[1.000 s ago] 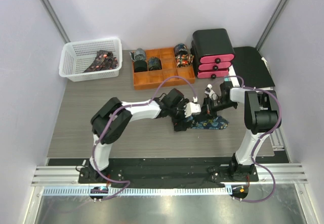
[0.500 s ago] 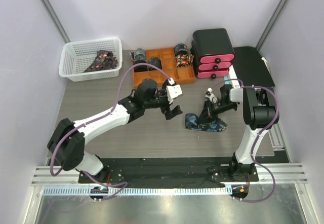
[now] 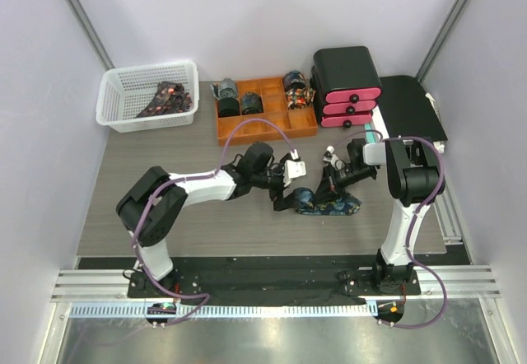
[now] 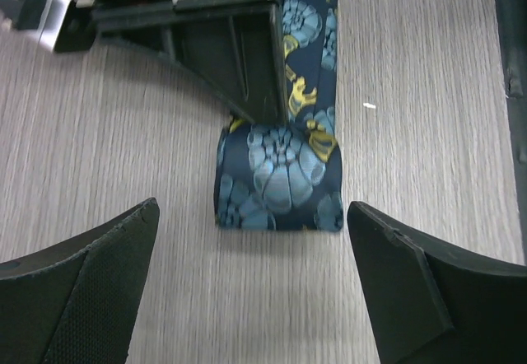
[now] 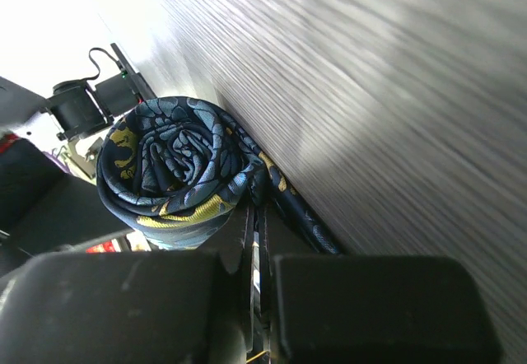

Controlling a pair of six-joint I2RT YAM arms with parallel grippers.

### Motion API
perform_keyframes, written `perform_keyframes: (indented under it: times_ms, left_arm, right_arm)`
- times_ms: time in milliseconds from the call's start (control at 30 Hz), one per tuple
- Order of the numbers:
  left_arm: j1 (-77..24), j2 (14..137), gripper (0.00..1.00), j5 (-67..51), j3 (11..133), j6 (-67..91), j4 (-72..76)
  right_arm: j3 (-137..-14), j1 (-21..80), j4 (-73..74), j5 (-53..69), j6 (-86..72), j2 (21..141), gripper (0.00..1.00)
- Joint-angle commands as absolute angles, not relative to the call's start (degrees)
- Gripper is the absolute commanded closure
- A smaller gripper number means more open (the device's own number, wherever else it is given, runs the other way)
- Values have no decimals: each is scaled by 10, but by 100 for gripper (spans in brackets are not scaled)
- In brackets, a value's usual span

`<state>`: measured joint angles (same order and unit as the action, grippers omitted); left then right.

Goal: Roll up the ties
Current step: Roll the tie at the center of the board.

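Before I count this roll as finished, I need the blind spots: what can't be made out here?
- Loose end of the tie: left wrist view, covered by the right fingers and cut by the top edge.
- Whether the right fingers pinch fabric: right wrist view, tips dark against the tie.
- Basket contents: top view, too small.

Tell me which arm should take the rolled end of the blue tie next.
Left, probably. The left claw is open, the rolled end of the blue tie lying just ahead between its fingers; the right claw is shut on that tie's flat part.
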<state>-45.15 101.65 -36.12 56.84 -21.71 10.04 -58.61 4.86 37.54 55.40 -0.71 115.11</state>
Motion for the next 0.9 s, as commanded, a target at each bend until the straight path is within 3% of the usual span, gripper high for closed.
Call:
perform_keyframes:
  times_ms: [0,100,267,467,700,867]
  left_arm:
    - [-457,1031,8,-393,561,-219,214]
    - [-466,1045,11,-393,556,-214,222]
    - [-482,1067,28,-372,556,-218,212]
    - [-490,1081,35,-344,543,-230,188]
    - [-501,1092,70,-313,567,-253,117]
    - [-511,1108,81,-261,606,-293,3]
  right_arm:
    - [-578,68,319,464,-24,1185,99]
    - [-576,71,307,447,-37,1194,99]
    - [-571,75,297,418,-52,1189,99]
    - [-569,81,287,396,-64,1186,99]
    - [-569,88,286,413,-71,1176,99]
    - [-581,83,294,434,-75,1136,95]
